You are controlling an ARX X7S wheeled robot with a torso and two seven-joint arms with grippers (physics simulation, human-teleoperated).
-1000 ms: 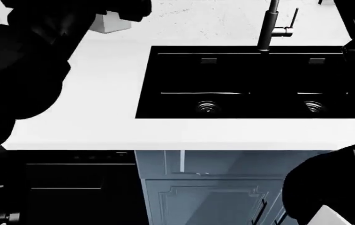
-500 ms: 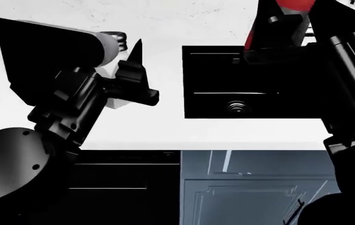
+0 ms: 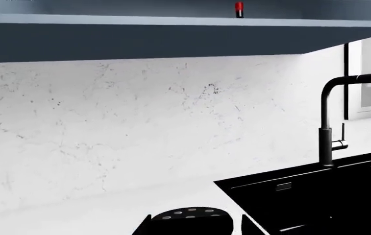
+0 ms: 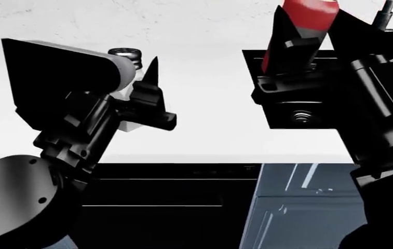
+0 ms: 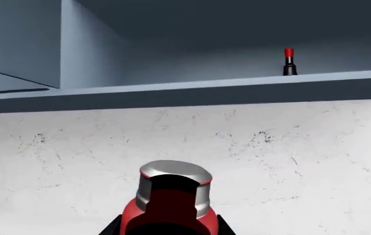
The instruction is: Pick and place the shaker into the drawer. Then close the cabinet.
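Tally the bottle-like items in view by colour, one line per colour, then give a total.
Red shaker held in the right gripper: 1
White item with a dark ribbed cap held in the left gripper: 1
Small dark bottle with a red top on the high shelf: 1
Total: 3

Right gripper is up high, clamped on the shaker, filling the upper right of the head view above the black sink. The faucet stands just beside it at the top right edge, a close obstacle. Left gripper hangs at centre left, gripping the white bottle with a dark cap. Between the two arms, the white counter lies bare, an open lane. Along the bottom, the black oven front is shut.
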